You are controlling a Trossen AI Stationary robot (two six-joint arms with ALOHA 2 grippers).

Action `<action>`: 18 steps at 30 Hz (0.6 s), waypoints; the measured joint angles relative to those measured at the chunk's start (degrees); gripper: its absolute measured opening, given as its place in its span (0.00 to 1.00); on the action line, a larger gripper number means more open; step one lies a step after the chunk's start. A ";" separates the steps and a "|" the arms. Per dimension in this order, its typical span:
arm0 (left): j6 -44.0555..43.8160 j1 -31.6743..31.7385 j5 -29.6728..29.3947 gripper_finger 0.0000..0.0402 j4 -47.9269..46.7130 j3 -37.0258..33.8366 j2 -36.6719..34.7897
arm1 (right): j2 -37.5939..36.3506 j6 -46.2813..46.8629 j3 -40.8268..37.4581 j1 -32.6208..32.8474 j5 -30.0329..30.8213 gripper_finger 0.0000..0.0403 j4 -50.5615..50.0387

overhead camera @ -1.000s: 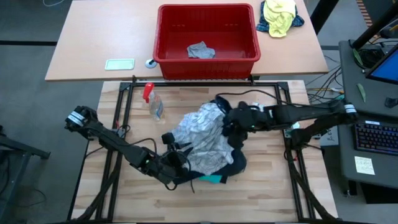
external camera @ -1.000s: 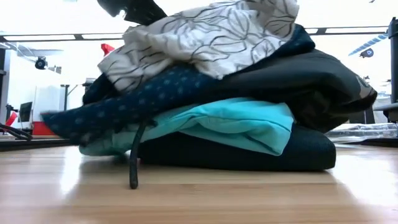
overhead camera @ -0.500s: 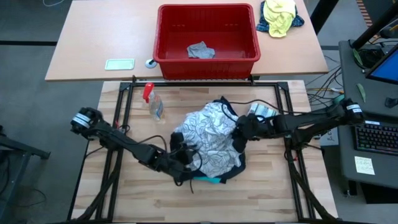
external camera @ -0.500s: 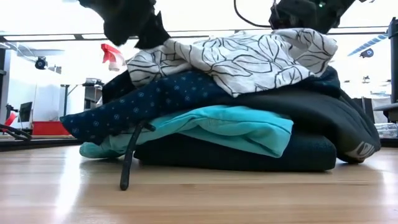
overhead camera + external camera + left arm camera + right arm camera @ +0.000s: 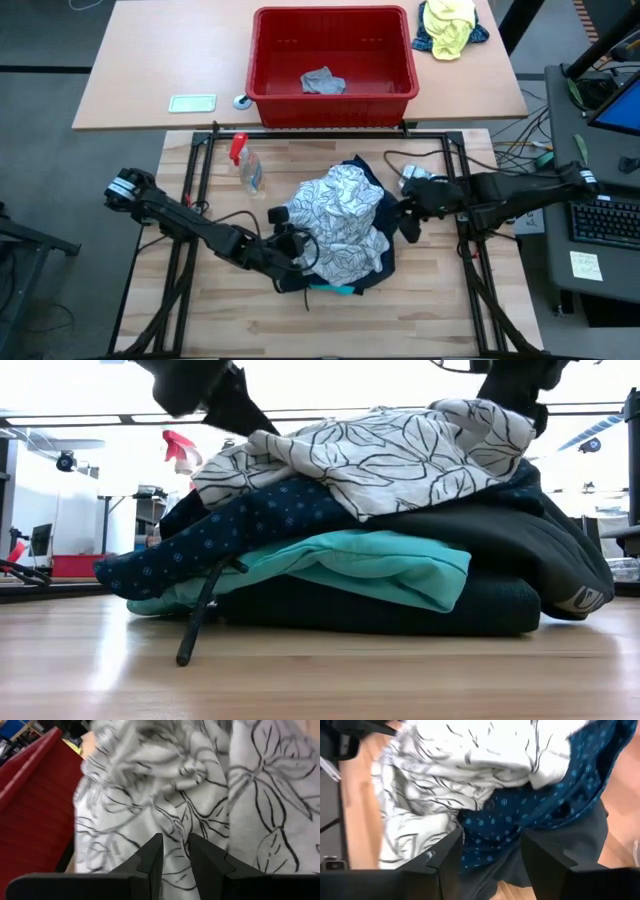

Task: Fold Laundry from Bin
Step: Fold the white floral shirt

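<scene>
On table centre, laundry (image 5: 340,235) piled (leaf-print top); left gripper (image 5: 172,851) nearly pressed together, right gripper (image 5: 490,851) spread.

Robotics lab or test workspace. Butcher-block worktop (image 5: 430,300) bolted into a black metal frame (image 5: 200,150), loose cables (image 5: 510,150) beyond the right claw (image 5: 407,222). Off to that claw's outer side, a desk with keyboard (image 5: 605,222), sticky note (image 5: 583,265) and monitor edge (image 5: 622,100). Grey carpet floor (image 5: 60,290); open room with ceiling lights in the low view.
</scene>
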 joint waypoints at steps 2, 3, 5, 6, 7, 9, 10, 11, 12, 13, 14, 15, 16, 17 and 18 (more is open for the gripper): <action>0.50 -0.44 -0.11 0.19 -0.70 0.01 -1.91 | -1.56 -0.65 0.03 0.69 0.10 0.48 -0.05; 1.16 -0.87 -0.11 0.19 -0.93 0.02 -2.78 | -2.24 -1.26 0.03 1.13 0.06 0.49 -0.08; 3.88 -2.06 0.78 0.19 -1.57 0.02 -4.37 | -3.17 -4.52 0.03 2.49 0.03 0.50 0.19; 5.88 -2.69 2.12 0.19 -1.37 0.01 -5.11 | -3.31 -7.38 0.03 3.56 0.15 0.50 0.43; 7.78 -3.31 3.21 0.19 -0.67 0.02 -5.70 | -3.28 -10.43 0.03 4.96 0.23 0.50 0.59; 10.92 -4.24 3.84 0.19 1.94 0.02 -6.02 | -2.18 -16.07 0.03 7.95 1.85 0.49 0.94; 12.14 -4.57 4.45 0.19 3.02 0.02 -5.89 | -1.32 -18.74 0.03 9.42 3.60 0.49 1.34; 13.18 -4.67 5.50 0.20 4.18 0.02 -5.34 | -0.25 -21.11 0.03 10.83 5.50 0.49 1.64; 14.15 -4.72 6.95 0.21 5.60 0.02 -4.68 | 0.86 -23.25 0.02 12.18 6.93 0.48 1.90; 14.81 -4.81 8.29 0.22 6.46 0.02 -3.82 | 2.02 -24.93 0.01 13.34 7.97 0.48 2.18; 14.95 -4.89 9.58 0.24 7.02 0.02 -2.96 | 3.34 -26.39 0.01 14.38 8.65 0.48 2.39; 15.05 -4.92 11.09 0.26 8.04 0.02 -2.07 | 4.57 -27.58 0.01 15.27 9.20 0.48 2.60; 15.04 -4.98 12.39 0.28 9.31 0.02 -1.14 | 5.63 -28.20 0.01 16.17 9.90 0.49 2.63; 15.07 -5.04 13.43 0.31 10.40 0.02 -0.28 | 6.71 -28.58 0.01 16.95 10.76 0.49 2.56; 15.28 -5.18 14.12 0.34 11.59 0.02 0.70 | 7.59 -28.88 0.01 17.55 11.62 0.49 2.61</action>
